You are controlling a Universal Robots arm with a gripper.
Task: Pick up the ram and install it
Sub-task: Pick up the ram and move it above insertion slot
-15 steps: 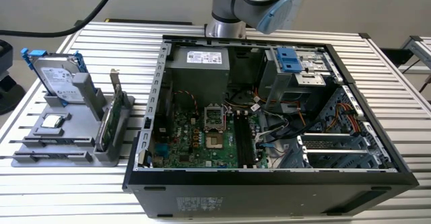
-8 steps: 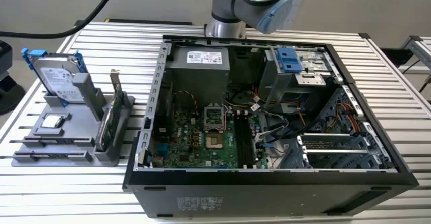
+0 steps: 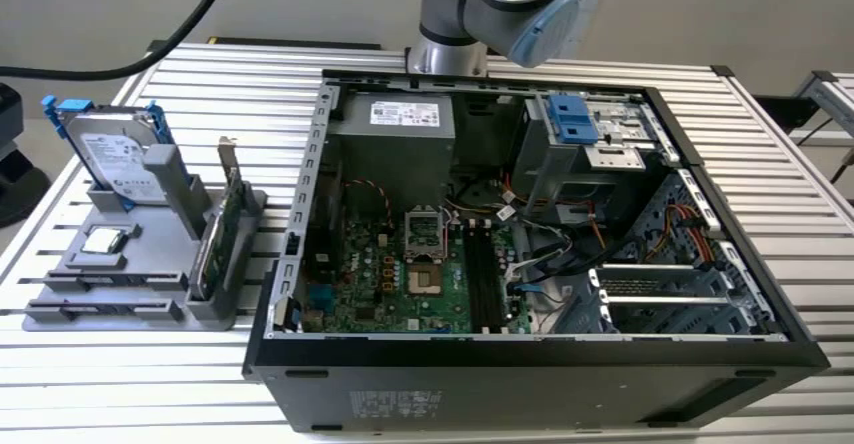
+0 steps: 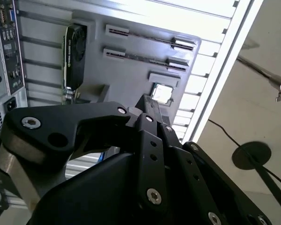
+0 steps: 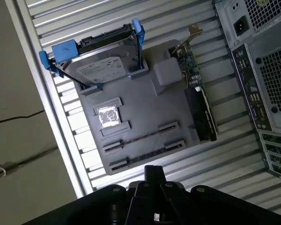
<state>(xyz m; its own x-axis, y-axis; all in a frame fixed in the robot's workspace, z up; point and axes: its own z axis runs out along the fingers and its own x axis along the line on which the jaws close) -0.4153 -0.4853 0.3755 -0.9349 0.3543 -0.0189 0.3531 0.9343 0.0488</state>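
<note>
Exterior view: set high, off the arm (image 3: 501, 4), tilted down into the open computer case (image 3: 534, 364) at mid range. Gray holder (image 3: 147, 254) on the slatted table (image 3: 787, 154) at the exterior view's left.

First wrist view: aimed past the pincer (image 5: 154, 173) down at holder (image 5: 145, 117) and rear of computer case (image 5: 262, 70), well above both.

Second wrist view: tucked close behind pincer (image 4: 147, 105), facing same holder (image 4: 131, 75) and rear of case (image 4: 4, 47).

Shared by all three: holder, case, table.

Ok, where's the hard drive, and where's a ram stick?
hard drive (image 5: 103, 65), first wrist view, on its silver face.
ram stick (image 5: 142, 138), first wrist view, middle of its thin edge.
</note>
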